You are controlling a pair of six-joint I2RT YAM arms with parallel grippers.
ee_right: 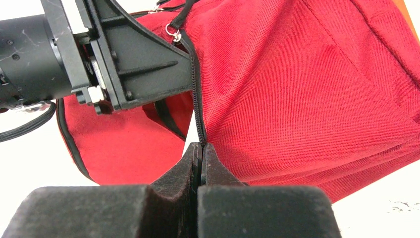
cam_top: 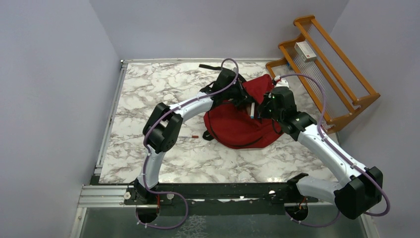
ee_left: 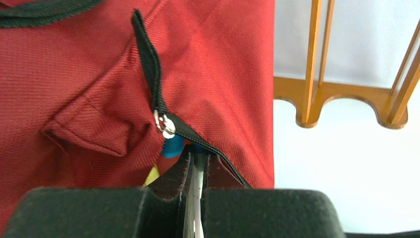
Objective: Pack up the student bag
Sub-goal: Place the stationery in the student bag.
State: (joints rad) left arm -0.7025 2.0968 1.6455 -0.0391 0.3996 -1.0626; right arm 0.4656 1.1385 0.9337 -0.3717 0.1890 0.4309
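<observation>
We find the student bag (cam_top: 237, 126) slumped on the marble surface (cam_top: 148, 99), right of centre, near the wooden rack (cam_top: 327, 64). Left fingers (ee_left: 187, 166) clenched on a thin white strip (ee_left: 197, 186) we cannot identify, tips at the bag's zip opening, just below the zip pull (ee_left: 165, 124). Right fingers (ee_right: 194, 153) clamped tight on the bag's black zip edge (ee_right: 196, 99), red fabric on both sides of them

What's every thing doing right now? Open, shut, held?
student bag, lying on the table
zip, open, something blue inside
left gripper, shut on thin pale strip by the zip
right gripper, shut on student bag's zip edge
wooden rack, standing, small box on it
</observation>
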